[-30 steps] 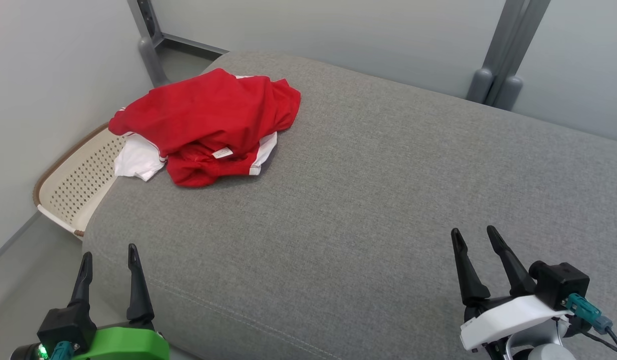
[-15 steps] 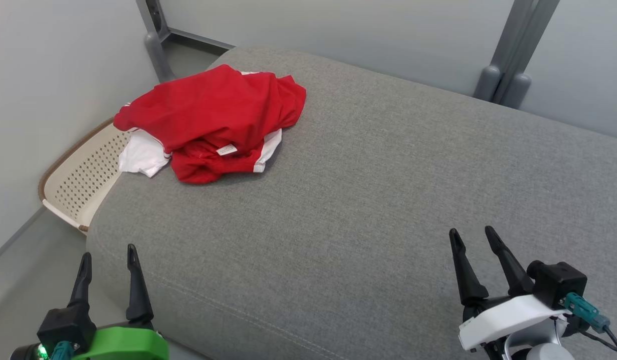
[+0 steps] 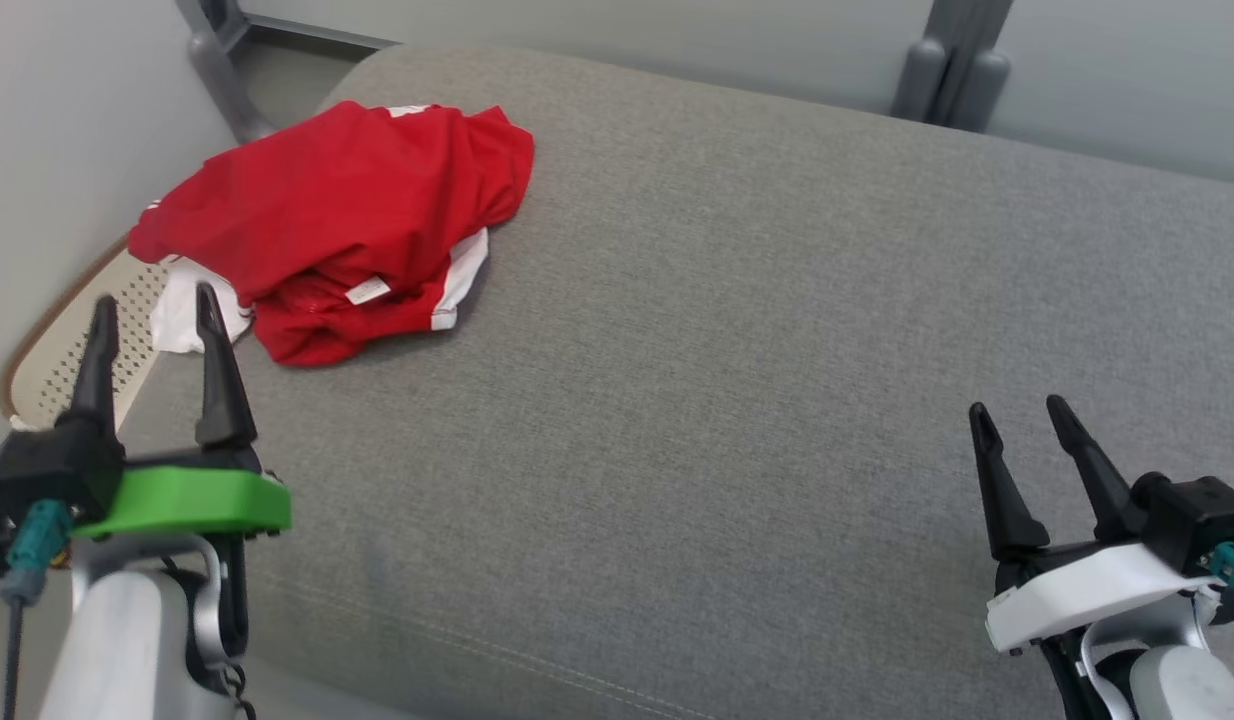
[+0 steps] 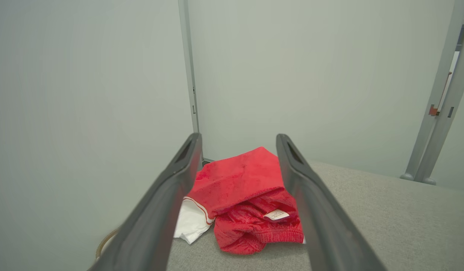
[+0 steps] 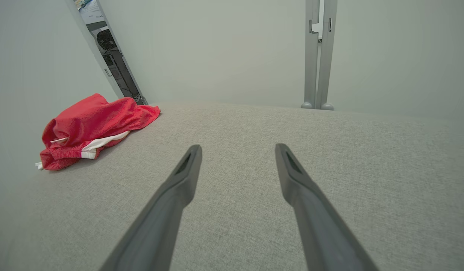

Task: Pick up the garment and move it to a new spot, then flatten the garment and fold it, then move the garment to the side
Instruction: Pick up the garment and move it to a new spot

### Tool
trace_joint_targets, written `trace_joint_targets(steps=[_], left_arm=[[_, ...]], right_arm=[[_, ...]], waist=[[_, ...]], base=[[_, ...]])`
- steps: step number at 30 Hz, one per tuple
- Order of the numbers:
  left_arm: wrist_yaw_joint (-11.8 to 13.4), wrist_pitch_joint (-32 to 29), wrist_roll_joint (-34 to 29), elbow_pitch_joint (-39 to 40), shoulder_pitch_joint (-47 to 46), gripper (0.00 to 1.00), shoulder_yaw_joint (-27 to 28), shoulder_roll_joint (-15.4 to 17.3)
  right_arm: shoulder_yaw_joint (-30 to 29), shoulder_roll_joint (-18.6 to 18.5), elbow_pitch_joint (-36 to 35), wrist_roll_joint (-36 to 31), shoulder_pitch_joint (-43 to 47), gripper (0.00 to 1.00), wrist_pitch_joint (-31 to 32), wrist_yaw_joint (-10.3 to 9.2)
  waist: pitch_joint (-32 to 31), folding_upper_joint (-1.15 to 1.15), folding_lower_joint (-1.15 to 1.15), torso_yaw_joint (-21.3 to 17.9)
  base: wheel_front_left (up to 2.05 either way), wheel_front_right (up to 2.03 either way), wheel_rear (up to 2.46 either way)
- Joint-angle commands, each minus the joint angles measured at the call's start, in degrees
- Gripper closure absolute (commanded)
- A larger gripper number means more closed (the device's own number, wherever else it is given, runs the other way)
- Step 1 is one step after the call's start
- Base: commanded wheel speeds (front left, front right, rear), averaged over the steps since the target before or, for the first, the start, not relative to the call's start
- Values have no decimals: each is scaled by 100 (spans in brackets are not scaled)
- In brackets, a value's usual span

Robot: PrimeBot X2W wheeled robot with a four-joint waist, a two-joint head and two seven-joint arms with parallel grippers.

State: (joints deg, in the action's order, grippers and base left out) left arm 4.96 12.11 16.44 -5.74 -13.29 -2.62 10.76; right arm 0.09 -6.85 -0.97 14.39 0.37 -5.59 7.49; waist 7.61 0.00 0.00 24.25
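At cushion's far-left corner: garment bunched, untouched. Pick-up not begun. Left gripper near, right gripper well apart, both jaws open, empty. Next: reach, pinch, lift.

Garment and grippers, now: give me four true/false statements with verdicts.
1. The red garment lies on the grey cushion, near its far left corner. True.
2. The left gripper is shut on the garment. False: it is open, empty and short of the cloth.
3. The right gripper is open, far from the garment. True.
4. The garment is folded flat. False: it is a crumpled heap.
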Motion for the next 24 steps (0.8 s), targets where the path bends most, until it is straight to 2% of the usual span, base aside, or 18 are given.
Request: trace_joint_targets(steps=[1,9,15,24], left_arm=[[-42,-17,-6,-54,-296,0,18,77],[-159,-81,175,-437,-1459,0,326,470],[-221,-224,303,-937,-2075,0,474,740],[-302,-554,398,-1855,-2556,0,467,938]], right_arm=[[-63,-92,-97,-24,-128,0,33,0],[-315,-385,-487,51,-367,0,102,-1],[-554,-541,-696,73,-480,0,117,-1],[-759,-675,-938,131,-498,0,144,0]], waist=[[507,0,0,-476],[1249,0,0,-1192],[1694,0,0,-1540],[2124,0,0,-1721]], base=[[0,0,0],[0,0,0],[0,0,0],[0,0,0]])
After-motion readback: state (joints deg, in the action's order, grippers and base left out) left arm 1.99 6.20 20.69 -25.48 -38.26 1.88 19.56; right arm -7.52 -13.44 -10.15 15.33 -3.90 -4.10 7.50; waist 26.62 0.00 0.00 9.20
